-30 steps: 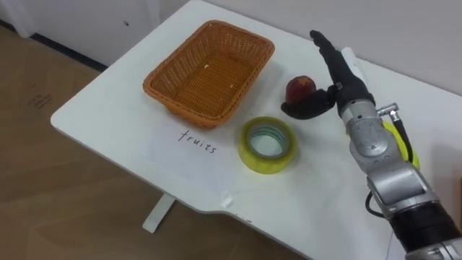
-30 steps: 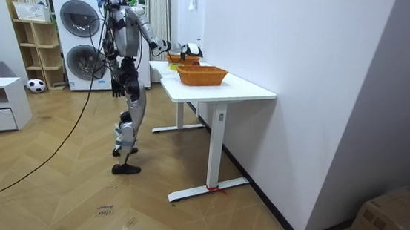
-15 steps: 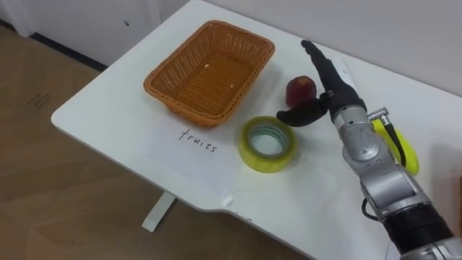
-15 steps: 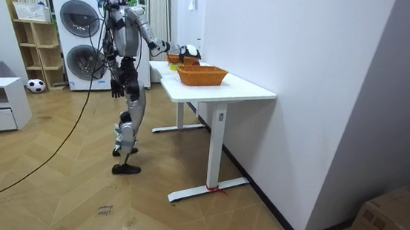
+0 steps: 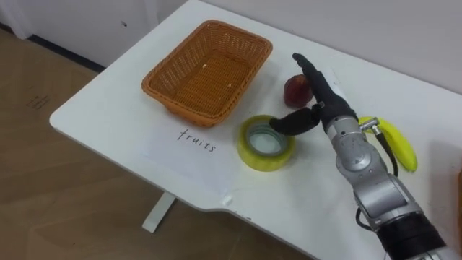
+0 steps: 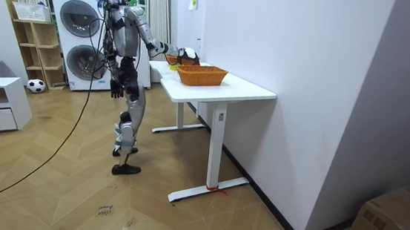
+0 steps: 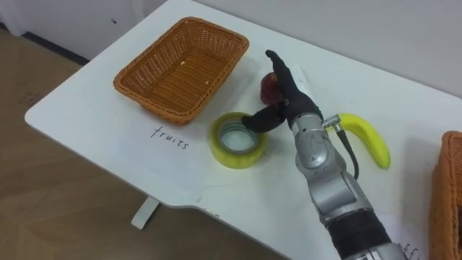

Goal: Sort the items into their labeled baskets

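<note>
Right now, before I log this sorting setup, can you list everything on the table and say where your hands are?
table: 1, white, against the wall.
wicker basket: 1, orange-brown, no fruit in it, left part of the table.
second wicker basket: 1, orange-brown, at the table's right side, partly in view.
paper label: 1, white, handwritten, in front of the first basket.
tape roll: 1, yellow, lying flat, right of the label.
apple: 1, red, right of the first basket.
banana: 1, yellow, right of the hand.
right hand: over the tape roll's far side, fingers straight.
left hand: hanging at the robot's side.
</note>
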### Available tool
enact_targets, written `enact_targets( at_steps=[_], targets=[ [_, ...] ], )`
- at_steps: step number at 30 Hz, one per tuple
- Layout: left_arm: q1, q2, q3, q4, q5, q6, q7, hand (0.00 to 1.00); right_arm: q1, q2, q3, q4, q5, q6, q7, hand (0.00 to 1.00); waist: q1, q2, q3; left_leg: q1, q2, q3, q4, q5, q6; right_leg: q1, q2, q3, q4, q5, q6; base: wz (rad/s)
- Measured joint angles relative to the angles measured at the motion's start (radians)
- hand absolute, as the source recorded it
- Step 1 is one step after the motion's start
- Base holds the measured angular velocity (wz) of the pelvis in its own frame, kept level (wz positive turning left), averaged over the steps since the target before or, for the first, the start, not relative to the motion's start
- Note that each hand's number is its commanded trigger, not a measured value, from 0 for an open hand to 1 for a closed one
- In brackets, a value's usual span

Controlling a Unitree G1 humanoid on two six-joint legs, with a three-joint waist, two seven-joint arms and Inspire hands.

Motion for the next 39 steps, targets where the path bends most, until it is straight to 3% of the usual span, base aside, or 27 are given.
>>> enact_targets(
  at_steps=[6, 11, 17, 24, 29, 39],
  targets=[
    [0.001, 0.0, -0.006, 0.0, -0.001, 0.001, 0.009, 0.0, 0.0, 0.004, 0.001, 0.0, 0.003, 0.0, 0.0, 0.0, -0.001, 0.008, -0.0022, -0.005, 0.0, 0.0, 0.003, 0.0, 0.0, -0.002, 0.0, -0.004, 0.0, 0.0, 0.0, 0.0],
    [0.002, 0.0, -0.005, 0.0, -0.001, 0.001, 0.025, 0.0, 0.013, 0.004, 0.014, -0.016, 0.0, -0.001, 0.001, 0.0, -0.003, 0.013, -0.0174, -0.015, 0.0, 0.002, 0.004, 0.001, 0.001, -0.013, -0.001, -0.003, 0.002, 0.0, 0.0, 0.0],
    [0.003, -0.001, -0.006, 0.0, -0.001, 0.001, 0.03, 0.0, 0.021, 0.004, 0.031, -0.017, 0.0, -0.001, 0.009, 0.0, -0.005, 0.008, -0.0211, -0.013, -0.001, 0.002, 0.003, 0.001, 0.001, -0.01, -0.001, -0.003, 0.002, 0.0, 0.0, 0.0],
    [0.003, -0.001, -0.012, 0.018, -0.001, 0.0, 0.041, 0.0, 0.03, 0.004, 0.031, -0.017, 0.0, -0.008, 0.02, 0.0, -0.005, 0.0, -0.0167, -0.007, -0.001, 0.0, 0.003, 0.001, 0.001, -0.005, -0.001, -0.003, 0.002, 0.0, 0.0, 0.0],
    [-0.003, -0.001, -0.012, 0.038, 0.0, 0.0, 0.04, 0.0, 0.032, 0.004, 0.031, -0.017, -0.038, -0.01, 0.027, 0.0, -0.005, -0.01, -0.0082, -0.009, -0.001, 0.001, 0.005, 0.001, 0.001, -0.005, -0.002, -0.005, 0.001, 0.0, 0.0, 0.0],
    [-0.015, 0.001, -0.025, 0.035, -0.001, 0.001, 0.037, 0.0, 0.06, 0.004, 0.039, -0.048, -0.154, -0.026, 0.055, 0.0, -0.009, 0.002, -0.0044, -0.021, -0.002, 0.004, 0.014, 0.001, 0.001, -0.015, -0.004, -0.012, 0.002, 0.0, 0.0, 0.0]
  ],
)
